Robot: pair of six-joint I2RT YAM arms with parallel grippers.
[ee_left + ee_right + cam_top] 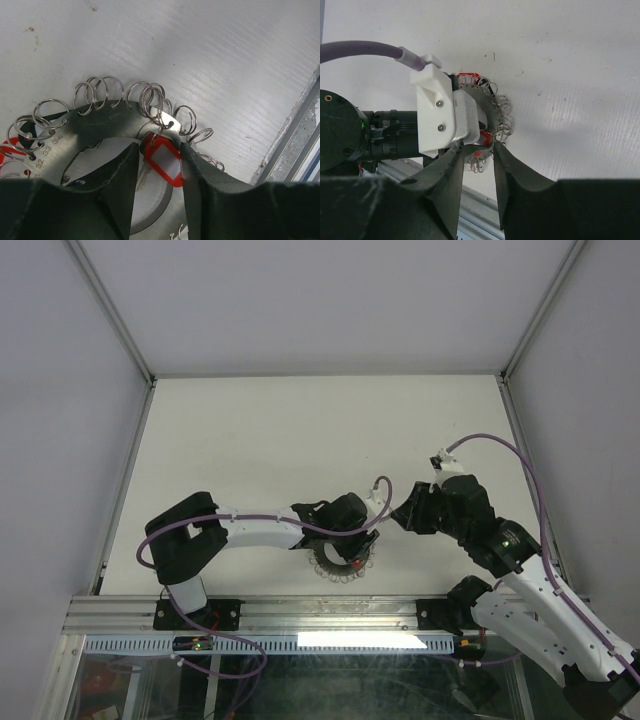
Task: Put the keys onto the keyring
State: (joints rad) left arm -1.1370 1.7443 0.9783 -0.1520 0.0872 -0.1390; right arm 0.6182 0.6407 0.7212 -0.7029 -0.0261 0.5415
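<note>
The white table (300, 440) carries the keyring (100, 117) at lower centre of the top view: a dark, flat hoop edged with many small silver wire loops. It looks stiff and light, and its loops are probably springy enough to resist being opened.

The right tool (478, 146) hangs just right of it with its jaws partly apart and nothing between them.

The left tool (159, 150) sits over the hoop, its jaws close on either side of the keys (165, 162). Whether they actually pinch it I cannot tell.

The red tag lies at the hoop's inner edge, centre of the left wrist view, with its silver key mostly hidden. The tag is probably light, hard, slick plastic, best taken across its long flat sides, since it may swivel.
</note>
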